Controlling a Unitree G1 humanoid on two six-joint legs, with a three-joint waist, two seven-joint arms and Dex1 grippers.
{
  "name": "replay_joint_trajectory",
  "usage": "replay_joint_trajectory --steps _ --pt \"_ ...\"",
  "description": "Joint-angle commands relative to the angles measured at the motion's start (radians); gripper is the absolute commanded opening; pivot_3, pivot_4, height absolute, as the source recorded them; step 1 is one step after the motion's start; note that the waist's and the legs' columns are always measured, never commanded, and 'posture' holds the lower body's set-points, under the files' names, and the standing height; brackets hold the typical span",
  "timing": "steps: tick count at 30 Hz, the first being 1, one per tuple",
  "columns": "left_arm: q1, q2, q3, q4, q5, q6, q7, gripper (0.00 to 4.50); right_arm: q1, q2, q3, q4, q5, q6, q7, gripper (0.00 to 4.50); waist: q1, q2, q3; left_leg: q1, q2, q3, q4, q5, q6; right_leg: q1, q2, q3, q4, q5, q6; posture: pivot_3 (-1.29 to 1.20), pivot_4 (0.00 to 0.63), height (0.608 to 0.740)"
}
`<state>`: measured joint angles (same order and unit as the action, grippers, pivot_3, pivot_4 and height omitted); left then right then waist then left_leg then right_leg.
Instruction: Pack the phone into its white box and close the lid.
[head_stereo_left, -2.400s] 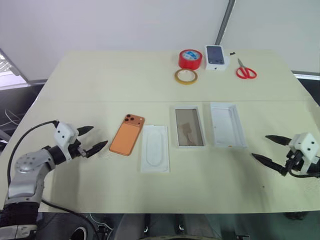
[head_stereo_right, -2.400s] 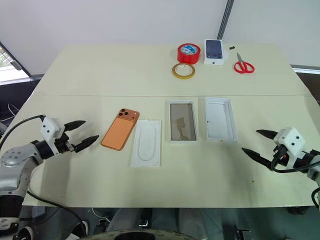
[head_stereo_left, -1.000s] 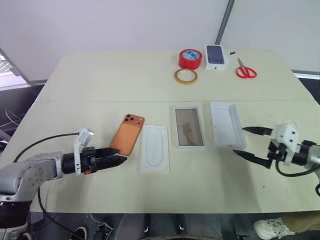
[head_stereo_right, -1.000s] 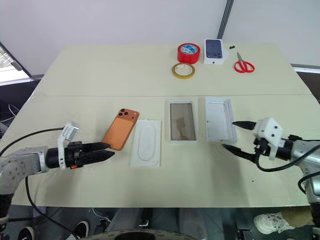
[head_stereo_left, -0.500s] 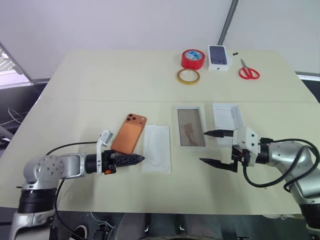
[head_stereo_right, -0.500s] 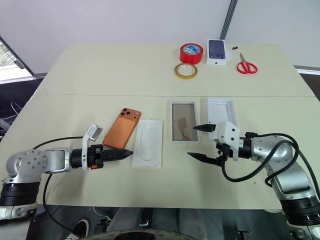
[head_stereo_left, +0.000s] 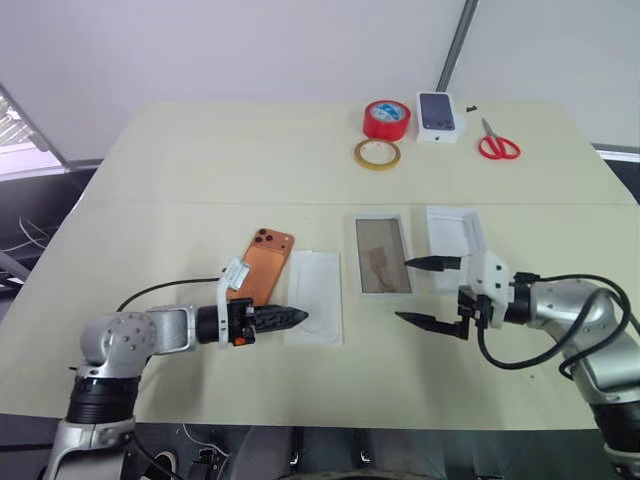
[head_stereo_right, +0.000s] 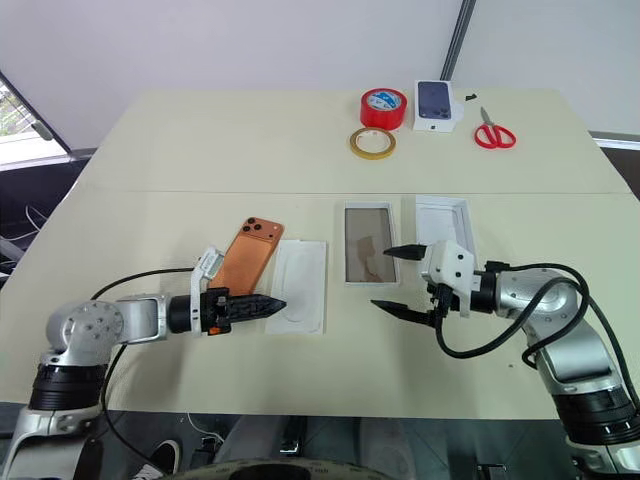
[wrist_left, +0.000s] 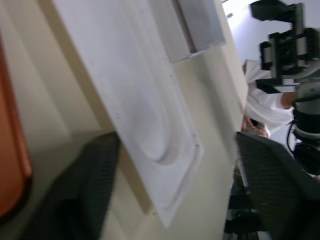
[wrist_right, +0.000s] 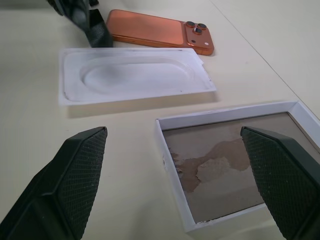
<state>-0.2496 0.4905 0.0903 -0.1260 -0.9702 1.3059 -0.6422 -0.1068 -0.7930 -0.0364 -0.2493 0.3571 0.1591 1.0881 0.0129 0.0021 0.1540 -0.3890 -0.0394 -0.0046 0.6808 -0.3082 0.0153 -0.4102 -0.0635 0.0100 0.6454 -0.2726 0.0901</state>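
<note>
The orange phone (head_stereo_left: 264, 266) lies back up on the table, left of a flat white card (head_stereo_left: 315, 290) with an oval outline. Right of the card sits the white box (head_stereo_left: 380, 245) with its grey-brown floor, and beside that the all-white lid (head_stereo_left: 452, 232), rim up. My left gripper (head_stereo_left: 300, 320) lies low over the card's near left corner, below the phone's near end. In the left wrist view its fingers (wrist_left: 75, 195) stand apart with the card (wrist_left: 145, 115) between them. My right gripper (head_stereo_left: 402, 290) is wide open at the box's near right corner, holding nothing.
At the table's far side stand a red tape roll (head_stereo_left: 384, 118), a yellowish tape ring (head_stereo_left: 375, 153), a small white carton (head_stereo_left: 440, 105) with a phone picture, and red scissors (head_stereo_left: 495, 145). The table's near edge runs just behind both arms.
My left gripper has slid right from beside the phone's near end to the card's corner. My right gripper has swung left from well right of the lid to the box's near corner.
</note>
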Motion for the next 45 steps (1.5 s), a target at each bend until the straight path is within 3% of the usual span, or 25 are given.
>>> replay_joint_trajectory --steps 1,4,12,18,23,27,33,44,45 --pt "0.018 -0.001 -0.047 0.019 0.032 0.022 0.014 1.64 -0.018 0.01 -0.007 -0.009 0.0 -0.021 -0.01 4.5 -0.001 0.0 0.0 0.0 0.0 0.0 0.0 0.0 0.0 0.0 0.0 0.0 0.0 0.0 0.0 0.0 0.15 0.74" --pt "0.017 -0.007 -0.033 0.032 0.031 0.028 0.015 0.05 -0.014 0.013 -0.007 -0.006 -0.005 -0.027 -0.014 4.5 0.0 0.002 -0.001 0.0 0.0 0.0 0.0 0.0 0.0 0.0 0.0 0.0 0.0 0.0 0.0 0.0 0.15 0.74" --pt "-0.019 -0.019 0.033 0.044 -0.021 0.079 0.012 0.05 -0.031 0.035 -0.003 -0.003 -0.004 -0.033 -0.031 4.5 -0.001 0.002 -0.001 0.0 0.0 0.0 0.0 0.0 0.0 0.0 0.0 0.0 0.0 0.0 0.0 0.0 0.15 0.74" --pt "-0.128 -0.058 0.224 0.139 -0.101 0.108 0.084 0.05 -0.065 0.078 0.088 0.015 -0.059 -0.05 -0.026 4.5 -0.002 -0.001 0.001 0.0 0.0 0.0 0.0 0.0 -0.001 -0.001 0.0 0.0 0.001 0.0 0.0 0.0 0.15 0.74" --pt "-0.187 -0.037 0.155 0.123 -0.006 0.056 0.112 0.05 -0.154 0.103 0.179 0.154 -0.144 -0.039 -0.027 4.5 -0.003 -0.001 0.001 -0.002 -0.001 0.0 0.001 0.002 -0.003 -0.003 0.0 0.0 0.002 0.0 0.0 0.0 0.15 0.74" --pt "-0.219 -0.069 0.169 0.106 -0.045 0.079 0.119 0.0 -0.226 0.096 0.214 0.261 -0.169 -0.028 0.018 3.23 -0.004 -0.002 0.001 -0.002 -0.001 0.0 0.001 0.003 -0.006 -0.003 0.0 0.0 0.002 0.0 0.0 0.0 0.15 0.74" --pt "-0.224 -0.124 0.235 0.098 -0.061 0.06 0.183 0.0 -0.211 0.08 0.225 0.229 -0.144 -0.022 0.115 0.08 -0.003 -0.002 0.001 -0.002 -0.001 0.0 0.0 0.003 -0.006 -0.003 0.0 0.0 0.002 0.0 0.0 0.0 0.15 0.74" --pt "-0.265 -0.197 0.269 0.107 -0.141 0.119 0.253 0.0 -0.159 0.112 0.251 0.041 -0.088 0.061 0.131 0.08 -0.003 -0.003 0.002 -0.002 -0.001 -0.001 0.0 0.004 -0.007 -0.003 0.001 0.0 0.002 0.0 0.001 0.0 0.15 0.74" --pt "-0.265 -0.204 0.264 0.106 -0.139 0.117 0.257 0.0 -0.148 0.107 0.251 0.03 -0.074 0.066 0.145 0.32 -0.003 -0.003 0.002 -0.002 -0.001 -0.001 0.0 0.004 -0.007 -0.003 0.001 0.0 0.002 0.0 0.001 0.0 0.15 0.74"
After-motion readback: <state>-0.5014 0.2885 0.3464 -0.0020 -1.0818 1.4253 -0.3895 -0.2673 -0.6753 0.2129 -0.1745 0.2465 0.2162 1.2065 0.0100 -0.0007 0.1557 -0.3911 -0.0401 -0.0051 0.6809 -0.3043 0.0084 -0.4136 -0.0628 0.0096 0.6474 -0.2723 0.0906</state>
